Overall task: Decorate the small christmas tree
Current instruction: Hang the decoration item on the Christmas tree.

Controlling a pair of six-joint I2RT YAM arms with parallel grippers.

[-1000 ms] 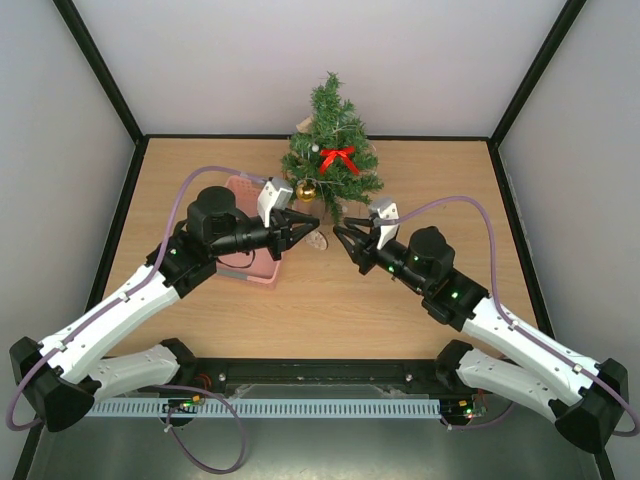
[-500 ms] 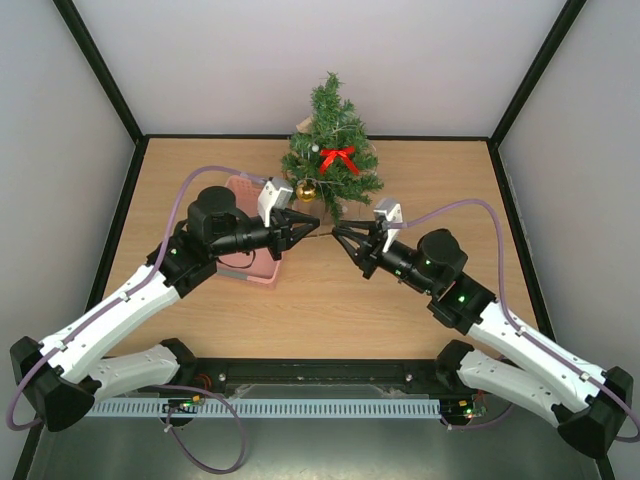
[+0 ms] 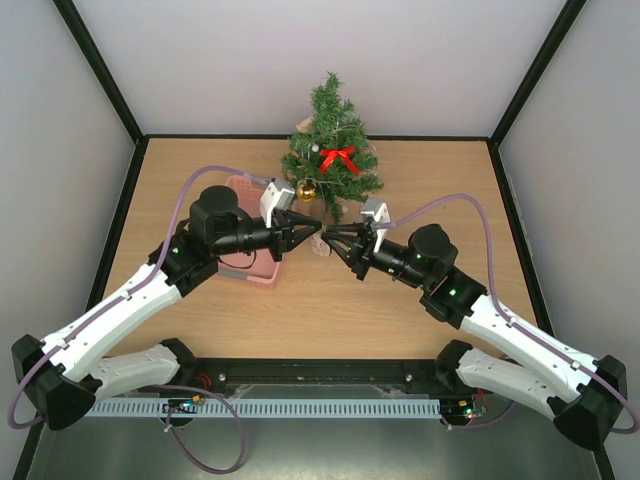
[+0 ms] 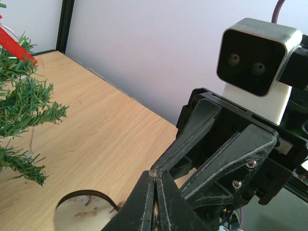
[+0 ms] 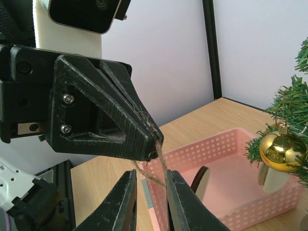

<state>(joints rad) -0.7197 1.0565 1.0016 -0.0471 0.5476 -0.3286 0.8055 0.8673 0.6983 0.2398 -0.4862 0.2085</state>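
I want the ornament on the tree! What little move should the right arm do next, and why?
Probably shut the right jaws on the string. The left jaws pinch it at the top, and it hangs right between the right jaws, which stand slightly apart, so closing looks like all that is needed to take it.

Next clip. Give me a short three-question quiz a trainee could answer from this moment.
1. True or false: the left gripper is shut on a strand of twine.
2. Which hangs on the small christmas tree? A. a gold bauble B. a blue star C. a silver bell
3. Fill in: the tree's bow is ____.
Key: 1 true; 2 A; 3 red.
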